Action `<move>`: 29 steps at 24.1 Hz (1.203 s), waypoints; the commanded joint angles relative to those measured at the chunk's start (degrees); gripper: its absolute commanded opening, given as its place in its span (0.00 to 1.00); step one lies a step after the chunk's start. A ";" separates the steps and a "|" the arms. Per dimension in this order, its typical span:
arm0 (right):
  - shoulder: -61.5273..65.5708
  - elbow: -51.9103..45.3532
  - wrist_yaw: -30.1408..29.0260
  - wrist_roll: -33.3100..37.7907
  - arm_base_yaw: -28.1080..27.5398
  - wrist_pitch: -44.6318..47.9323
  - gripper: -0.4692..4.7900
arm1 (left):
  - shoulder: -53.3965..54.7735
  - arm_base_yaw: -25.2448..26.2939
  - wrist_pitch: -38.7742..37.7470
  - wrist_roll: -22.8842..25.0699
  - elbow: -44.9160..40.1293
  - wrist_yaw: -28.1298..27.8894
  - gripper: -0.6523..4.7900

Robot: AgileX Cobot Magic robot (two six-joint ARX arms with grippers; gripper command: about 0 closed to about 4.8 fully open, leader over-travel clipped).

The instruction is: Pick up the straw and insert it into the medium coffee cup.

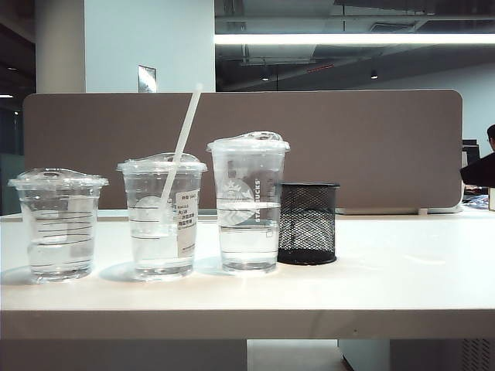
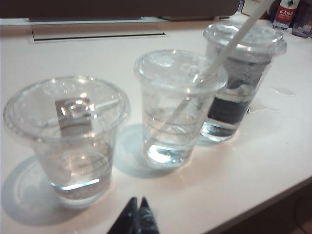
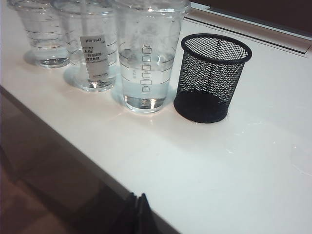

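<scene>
The table (image 1: 402,263) carries three lidded cups in a row. The straw (image 1: 182,137) stands slanted in the medium coffee cup (image 1: 162,216), well apart from both grippers. The left gripper (image 2: 137,214) and right gripper (image 3: 137,210) hang by the table edge, fingers pressed together, empty.

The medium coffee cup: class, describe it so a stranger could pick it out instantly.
On the white table, three lidded clear cups stand beside a black mesh holder. The medium coffee cup is the middle one. Only it has a white label sticker and the straw through its lid.
</scene>
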 commanded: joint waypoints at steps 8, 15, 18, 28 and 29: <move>-0.04 -0.42 -0.11 0.11 0.04 0.59 0.08 | -0.02 0.00 -1.05 0.04 -0.52 0.07 0.12; -0.04 -0.42 -0.11 0.11 0.04 0.57 0.08 | -0.94 0.11 -1.40 0.31 -0.50 -10.05 0.12; -0.04 -0.42 -0.11 0.11 0.04 0.55 0.08 | -1.86 1.31 -2.36 0.46 -0.50 -11.72 0.12; -0.04 -0.42 -0.09 0.11 0.04 0.59 0.08 | -5.62 12.87 -5.86 8.37 -0.52 -10.91 0.12; -0.04 -0.42 -0.11 0.11 0.04 0.57 0.08 | -5.60 12.87 -5.86 8.37 -0.52 -10.91 0.12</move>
